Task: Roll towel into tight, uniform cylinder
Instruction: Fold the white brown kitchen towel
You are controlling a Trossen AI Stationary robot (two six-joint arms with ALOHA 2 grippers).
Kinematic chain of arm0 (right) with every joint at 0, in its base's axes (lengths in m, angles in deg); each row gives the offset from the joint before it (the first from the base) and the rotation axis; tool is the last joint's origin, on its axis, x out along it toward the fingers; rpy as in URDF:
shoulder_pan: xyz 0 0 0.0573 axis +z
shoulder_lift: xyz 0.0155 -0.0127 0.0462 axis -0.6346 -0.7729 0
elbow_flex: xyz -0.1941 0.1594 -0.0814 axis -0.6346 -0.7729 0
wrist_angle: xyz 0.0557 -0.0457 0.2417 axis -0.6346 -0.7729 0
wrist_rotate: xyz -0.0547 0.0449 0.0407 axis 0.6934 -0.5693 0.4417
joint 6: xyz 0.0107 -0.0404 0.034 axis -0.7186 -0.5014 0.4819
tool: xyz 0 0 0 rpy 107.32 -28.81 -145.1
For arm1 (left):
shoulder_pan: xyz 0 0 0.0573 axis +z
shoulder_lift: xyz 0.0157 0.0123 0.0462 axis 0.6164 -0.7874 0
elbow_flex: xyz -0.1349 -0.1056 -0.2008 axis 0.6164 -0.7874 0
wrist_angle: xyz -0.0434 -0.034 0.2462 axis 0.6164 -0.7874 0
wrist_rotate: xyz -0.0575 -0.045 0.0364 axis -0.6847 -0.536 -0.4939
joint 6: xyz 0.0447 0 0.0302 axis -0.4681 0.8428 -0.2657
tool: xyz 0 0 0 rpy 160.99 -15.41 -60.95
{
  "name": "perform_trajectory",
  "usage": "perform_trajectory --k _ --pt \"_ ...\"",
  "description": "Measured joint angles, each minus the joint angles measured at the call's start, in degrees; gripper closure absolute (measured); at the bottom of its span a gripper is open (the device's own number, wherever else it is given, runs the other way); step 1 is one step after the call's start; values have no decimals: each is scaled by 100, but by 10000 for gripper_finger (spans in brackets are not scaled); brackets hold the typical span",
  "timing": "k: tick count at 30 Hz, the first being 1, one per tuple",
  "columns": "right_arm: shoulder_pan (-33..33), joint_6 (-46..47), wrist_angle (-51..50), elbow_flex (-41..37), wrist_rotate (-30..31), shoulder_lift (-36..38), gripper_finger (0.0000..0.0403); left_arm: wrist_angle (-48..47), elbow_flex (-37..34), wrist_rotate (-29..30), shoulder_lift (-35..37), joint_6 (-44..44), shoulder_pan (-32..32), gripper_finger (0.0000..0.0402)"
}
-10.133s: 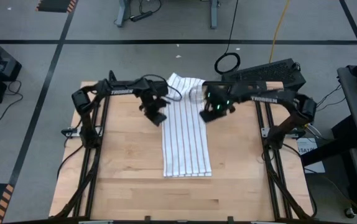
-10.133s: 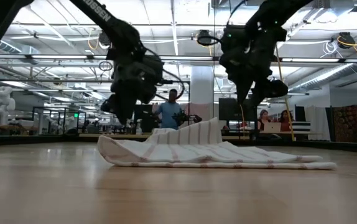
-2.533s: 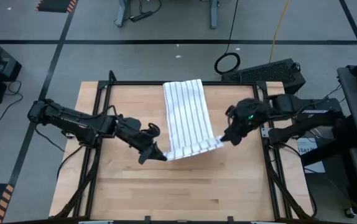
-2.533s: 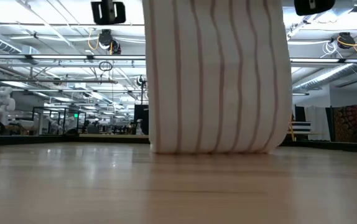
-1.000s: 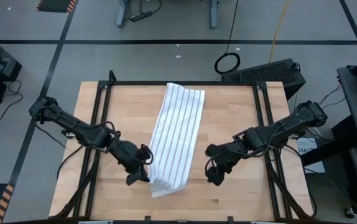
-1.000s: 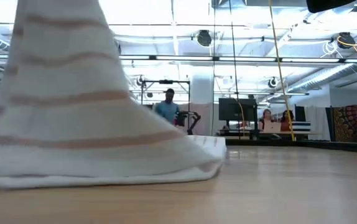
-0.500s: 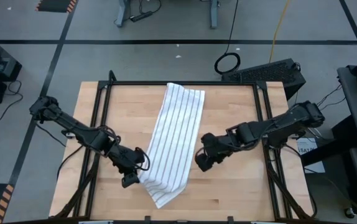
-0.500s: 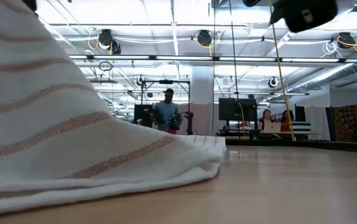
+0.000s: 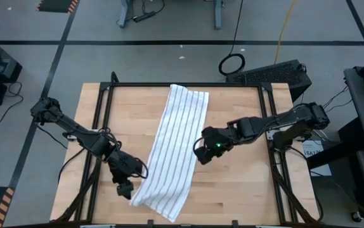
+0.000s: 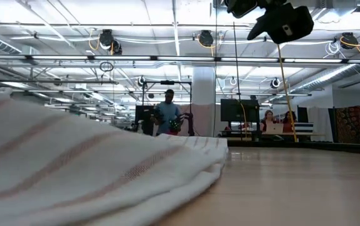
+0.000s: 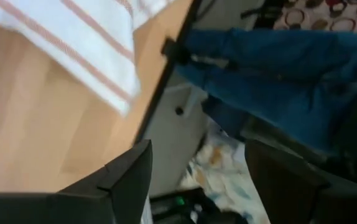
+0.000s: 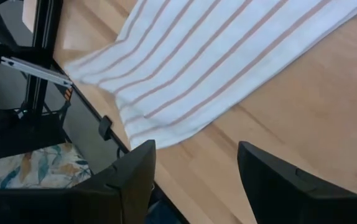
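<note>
nearest the front edge of the table [image 9: 233, 196], the towel [image 9: 172, 155] ends in a loose corner that lies just about at the lip of the wood, a little crumpled, and in the low view that end fills the foreground as a soft, flat heap. no roll there, not even a first turn. the left gripper [image 9: 124, 188] sits right beside that near corner on its outer side, fingers [image 11: 129, 177] spread apart with nothing between them; from above the cloth looks free of it. so the near end appears let go, lying on the wood.

moving up the table, the towel runs as one long strip on a slant across the boards, stripes along its length, spread out rather than wound. the right gripper [image 9: 202, 152] hovers just off the strip's right-hand edge around mid-length, jaws parted and empty, the striped cloth lying beyond its fingers [image 12: 132, 177] in its own wrist view.

farthest off, the other end reaches the back rail, a bit rumpled but flat.

judging by all that, the layout is roughly done but crooked, and the whole rolling job is left: pick an end, start a tight first turn, keep the edges level along the length.
</note>
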Motion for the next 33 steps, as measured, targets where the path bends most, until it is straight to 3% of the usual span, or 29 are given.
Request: perform_trajectory --k 5,12,14,23,33 --pt "-78 -185 -41 0 -112 0 186 -9 0 -22 0 -537 71 134" --pt "-289 -391 -163 0 -94 0 186 -22 0 2302 0 -1198 834 134" --pt "-458 -359 -163 0 -33 0 186 -72 35 2707 0 -1159 1247 134" --pt "-1892 -644 -157 2 347 44 186 -61 290 2530 0 -1628 3273 134" --pt "-3649 -1465 42 7 337 -68 186 -77 557 2424 2 -2328 4462 134"
